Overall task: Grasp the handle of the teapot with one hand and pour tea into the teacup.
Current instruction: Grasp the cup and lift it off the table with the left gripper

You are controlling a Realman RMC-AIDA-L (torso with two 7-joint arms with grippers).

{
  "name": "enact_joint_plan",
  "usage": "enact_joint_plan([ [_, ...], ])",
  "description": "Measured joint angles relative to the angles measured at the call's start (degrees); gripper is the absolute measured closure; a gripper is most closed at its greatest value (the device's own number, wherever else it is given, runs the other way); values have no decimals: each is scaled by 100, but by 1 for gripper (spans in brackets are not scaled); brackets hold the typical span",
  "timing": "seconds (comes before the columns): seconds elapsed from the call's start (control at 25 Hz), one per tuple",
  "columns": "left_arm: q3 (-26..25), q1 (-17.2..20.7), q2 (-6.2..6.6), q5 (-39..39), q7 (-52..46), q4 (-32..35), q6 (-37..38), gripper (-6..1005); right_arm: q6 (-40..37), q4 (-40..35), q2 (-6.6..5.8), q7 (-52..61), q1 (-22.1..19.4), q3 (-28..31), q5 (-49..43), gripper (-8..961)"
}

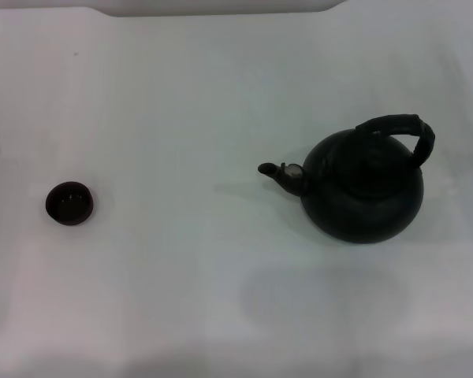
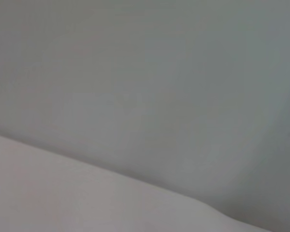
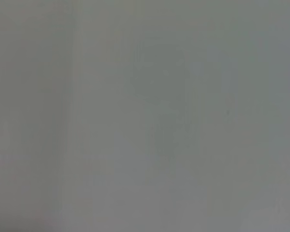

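In the head view the round matte black teapot stands upright on the white table at the right. Its short spout points left. Its thick black arched handle rises over its far right side. The tiny dark teacup stands upright far to the left, well apart from the teapot. Neither gripper shows in any view. Both wrist views show only blank pale surface.
The white table fills the head view. A pale rim runs along its far edge. A faint shadow lies on the table in front of the teapot.
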Motion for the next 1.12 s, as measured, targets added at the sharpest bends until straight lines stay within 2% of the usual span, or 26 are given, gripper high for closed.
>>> enact_joint_plan([
  [0.24, 190, -336, 14, 1323, -2123, 1127, 256, 358, 171, -25, 0, -4, 31, 0, 0, 108],
  [0.32, 595, -413, 10, 1875, -3131, 1657, 369, 358, 156, -49, 0, -4, 32, 0, 0, 108],
  [0.44, 1515, -459, 16, 2661, -4597, 2414, 559, 356, 124, -57, 0, -3, 32, 0, 0, 108],
  [0.6, 2466, -507, 37, 3653, -5848, 3285, 445, 354, 122, -69, 0, -1, 38, 0, 0, 108],
  [0.8, 3185, -534, 30, 4407, -6399, 4081, -188, 335, 138, -70, 0, -2, 25, 0, 0, 108],
  [1.04, 3967, -688, 38, 4998, -6922, 4636, -957, 282, 177, -71, -8, -76, 31, 0, 0, 109],
  [1.12, 4349, -731, 28, 5334, -7223, 4850, -1153, 224, 180, -71, -8, -133, 31, 0, 0, 109],
])
